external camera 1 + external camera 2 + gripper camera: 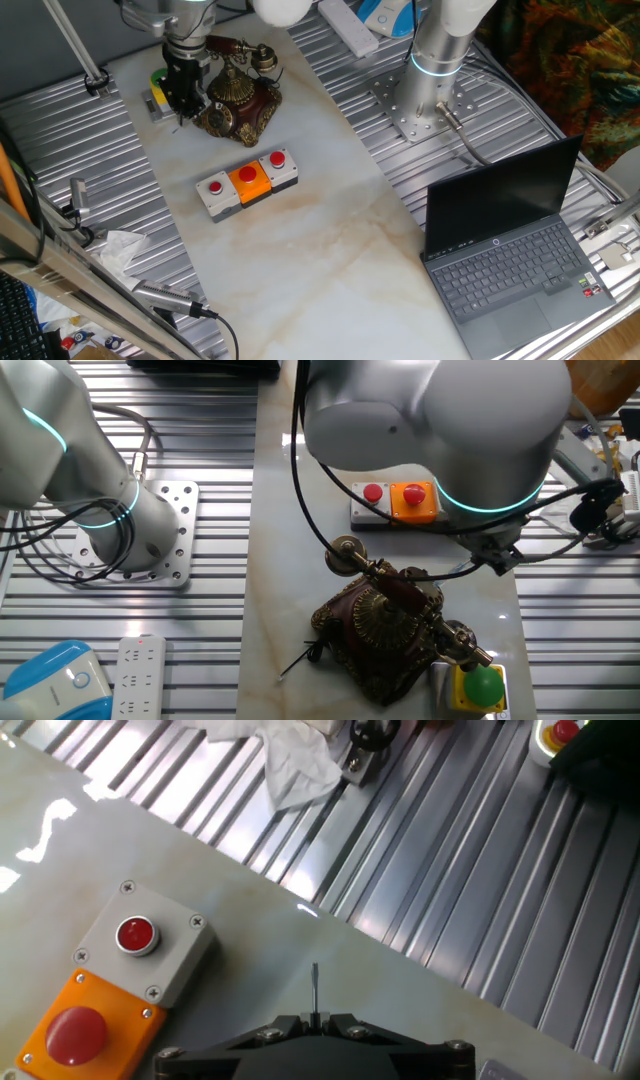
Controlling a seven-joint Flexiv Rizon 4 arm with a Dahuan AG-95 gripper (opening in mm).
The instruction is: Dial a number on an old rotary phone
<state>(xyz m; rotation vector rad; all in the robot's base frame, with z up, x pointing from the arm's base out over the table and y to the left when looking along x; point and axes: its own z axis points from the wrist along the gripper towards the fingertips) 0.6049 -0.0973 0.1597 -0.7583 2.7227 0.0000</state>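
Hand view: claw shut on thin pin; I'd seat it squarely in phone dial hole.

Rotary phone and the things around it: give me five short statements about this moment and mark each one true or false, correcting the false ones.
1. The handset lies in the cradle of the rotary phone. True.
2. The grey button box stands on the marble slab apart from the phone. True.
3. The laptop is closed. False: its lid is up and the keyboard shows.
4. The gripper hangs over the button box. False: it is at the phone's dial side, away from the box.
5. A thin pin sticks out ahead of the gripper in the hand view. True.
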